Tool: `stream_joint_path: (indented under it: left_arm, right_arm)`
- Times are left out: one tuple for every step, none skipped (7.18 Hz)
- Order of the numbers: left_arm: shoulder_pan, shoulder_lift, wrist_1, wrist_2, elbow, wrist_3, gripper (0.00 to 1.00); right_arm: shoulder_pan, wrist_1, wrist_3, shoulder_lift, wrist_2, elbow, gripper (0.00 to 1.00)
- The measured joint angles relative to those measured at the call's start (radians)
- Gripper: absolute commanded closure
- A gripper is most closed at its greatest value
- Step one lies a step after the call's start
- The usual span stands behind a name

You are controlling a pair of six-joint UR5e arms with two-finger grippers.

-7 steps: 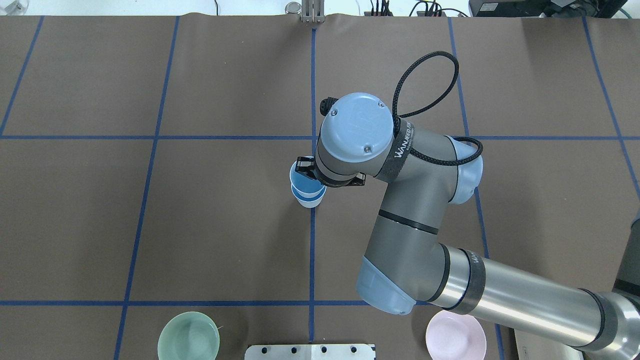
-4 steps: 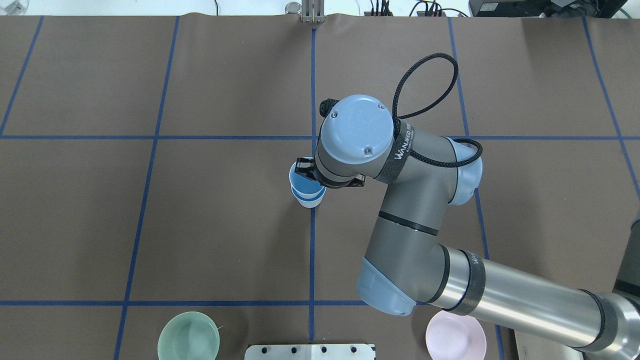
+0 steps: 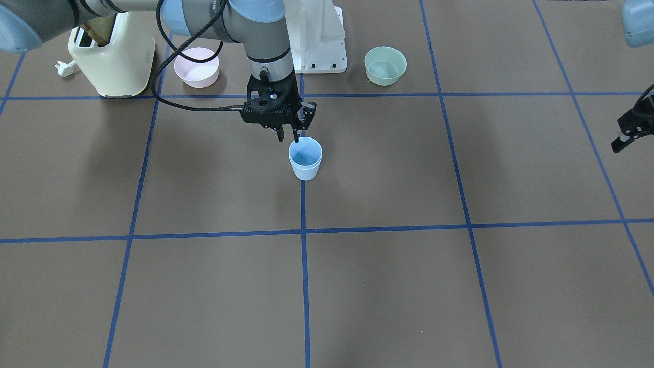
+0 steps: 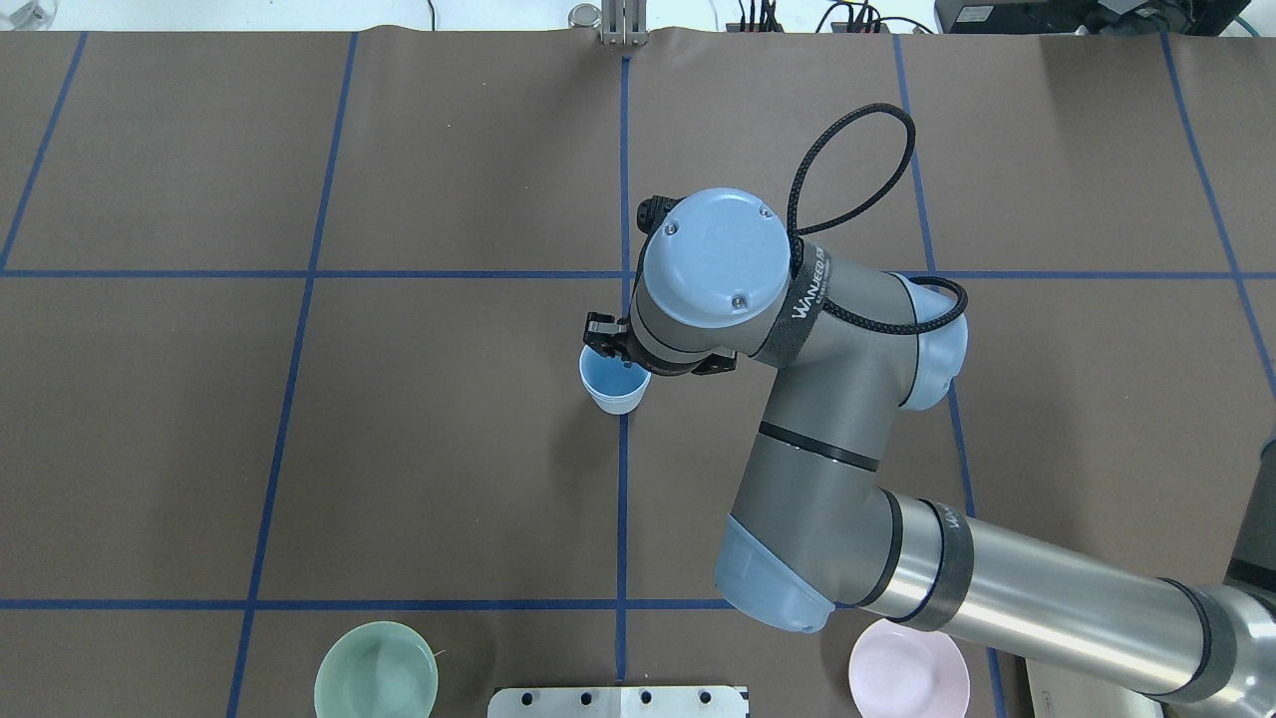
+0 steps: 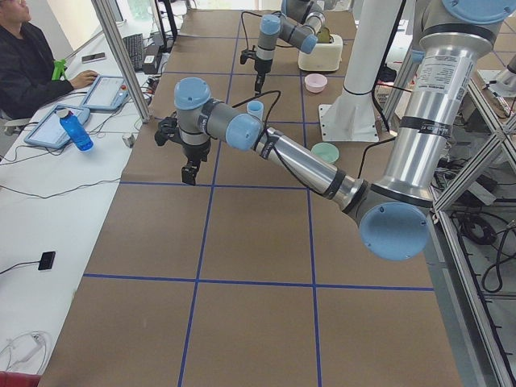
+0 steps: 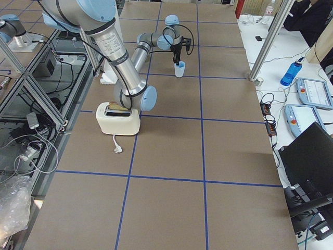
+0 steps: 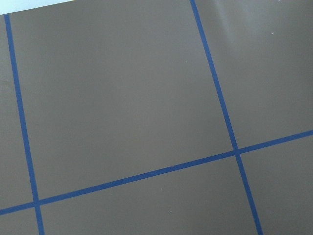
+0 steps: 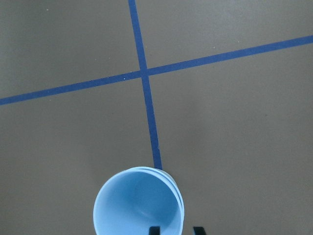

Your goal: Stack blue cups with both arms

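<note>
The two light-blue cups (image 3: 305, 161) stand nested as one stack on the blue centre line of the table, also in the overhead view (image 4: 615, 391) and in the right wrist view (image 8: 137, 205), where two rims show. My right gripper (image 3: 288, 138) hangs just above the stack's near rim. Its fingertips (image 8: 154, 229) straddle the rim with a gap, one inside and one outside, so it looks open. My left gripper (image 3: 624, 138) hovers far off at the table's left side, empty. Its jaw state is unclear.
A green bowl (image 3: 386, 65) and a pink bowl (image 3: 196, 66) sit near the white base pedestal (image 3: 317, 36). A cream toaster (image 3: 112, 61) stands beyond the pink bowl. The left wrist view shows only brown table with blue tape lines.
The upper cup, held a little above the lower one before, has dropped down into it. The right arm has hardly moved.
</note>
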Motion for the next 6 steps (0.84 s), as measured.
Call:
stream_joint_path:
  left_arm:
    - [0.000, 0.001, 0.000, 0.000, 0.001, 0.001, 0.02]
    - [-0.001, 0.001, -0.001, -0.002, 0.000, 0.001, 0.02]
    - [-0.002, 0.003, -0.001, -0.004, 0.000, 0.002, 0.02]
    - [-0.004, 0.010, -0.002, -0.005, 0.000, 0.008, 0.02]
    - [-0.010, 0.020, -0.003, -0.006, 0.000, 0.025, 0.02]
    - [-0.023, 0.036, -0.005, -0.008, 0.000, 0.047, 0.02]
  right_arm:
    - [0.003, 0.000, -0.001, -0.003, -0.001, 0.004, 0.00]
    - [0.014, 0.000, -0.007, -0.004, 0.000, 0.008, 0.00]
    - [0.047, 0.000, -0.039, -0.005, 0.008, 0.013, 0.00]
    - [0.120, 0.000, -0.126, -0.016, 0.047, 0.016, 0.00]
    - [0.212, 0.000, -0.240, -0.046, 0.119, 0.016, 0.00]
    - [0.323, 0.001, -0.375, -0.100, 0.216, 0.017, 0.00]
